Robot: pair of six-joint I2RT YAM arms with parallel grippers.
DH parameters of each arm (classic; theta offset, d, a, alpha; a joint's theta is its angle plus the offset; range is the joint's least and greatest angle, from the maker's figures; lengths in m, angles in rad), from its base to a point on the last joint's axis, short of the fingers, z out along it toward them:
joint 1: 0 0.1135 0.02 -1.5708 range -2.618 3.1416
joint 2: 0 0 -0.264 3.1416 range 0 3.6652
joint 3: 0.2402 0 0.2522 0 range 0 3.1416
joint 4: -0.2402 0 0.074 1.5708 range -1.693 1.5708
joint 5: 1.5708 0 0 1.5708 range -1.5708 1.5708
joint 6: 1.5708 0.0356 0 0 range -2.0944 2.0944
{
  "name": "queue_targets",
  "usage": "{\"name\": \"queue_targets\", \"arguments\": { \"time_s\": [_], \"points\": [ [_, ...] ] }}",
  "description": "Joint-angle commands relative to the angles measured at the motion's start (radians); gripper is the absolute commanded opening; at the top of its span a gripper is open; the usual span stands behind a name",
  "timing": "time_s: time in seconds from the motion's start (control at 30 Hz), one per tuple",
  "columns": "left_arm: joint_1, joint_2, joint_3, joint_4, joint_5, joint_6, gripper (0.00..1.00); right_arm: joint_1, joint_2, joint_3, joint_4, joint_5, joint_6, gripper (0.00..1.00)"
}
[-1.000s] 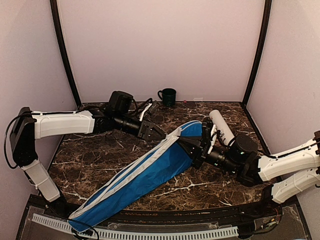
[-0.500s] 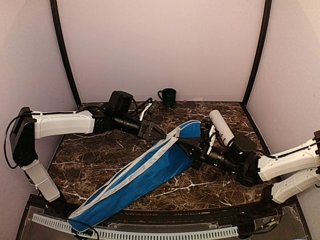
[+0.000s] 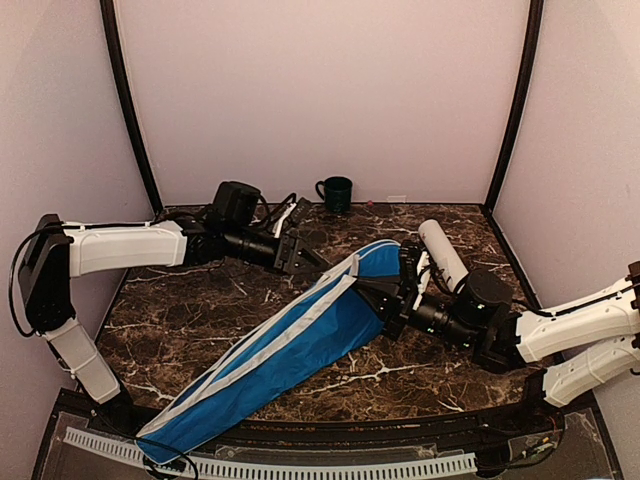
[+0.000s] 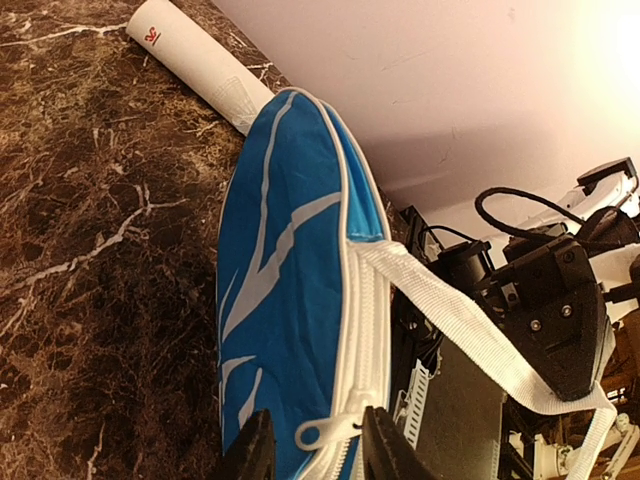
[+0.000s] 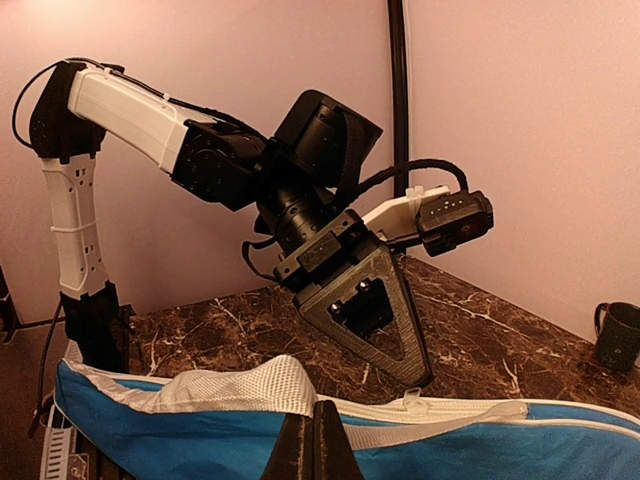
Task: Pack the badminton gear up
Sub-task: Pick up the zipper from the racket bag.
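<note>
From where I stand, the job looks to be at the zipping-up stage. The blue racket cover point(image 3: 300, 350) is held up by its strap over the marble tabletop point(image 3: 190, 300), running diagonally from the lower left of the overhead view up to the middle, its narrow end over the near edge. Left of centre, the left end effector point(image 3: 303, 256) hovers at the cover's wide end. Its fingers are parted, and the white zip pull point(image 4: 326, 430) lies loose between them, not pinched. Right of centre, the right end effector point(image 3: 393, 290) is pinched shut on the cover's white strap, steadying it.

Next, I'd judge, the left fingers need to close squarely on that small pull and draw it along the zip while the right holds the fabric taut.

Counting left to right:
- one cover
- one dark green mug point(image 3: 336, 192) at the back
- one white shuttlecock tube point(image 3: 442, 252) beside the cover's wide end

No rackets or shuttlecocks show, and I cannot tell whether they are inside.
</note>
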Motion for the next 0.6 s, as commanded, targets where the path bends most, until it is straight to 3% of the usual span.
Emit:
{"name": "queue_targets", "arguments": {
  "time_s": [0.0, 0.17, 0.57],
  "points": [
    [0.008, -0.017, -0.004, -0.014, -0.027, 0.004, 0.34, 0.007, -0.022, 0.020, 0.045, -0.011, -0.008, 0.00],
    [0.008, -0.010, -0.011, 0.048, 0.056, -0.031, 0.41, 0.006, -0.021, 0.021, 0.046, -0.010, -0.009, 0.00],
    [0.008, 0.022, 0.008, -0.032, 0.035, -0.012, 0.44, 0.007, -0.029, 0.016, 0.049, -0.007, -0.006, 0.00]
  ]
}}
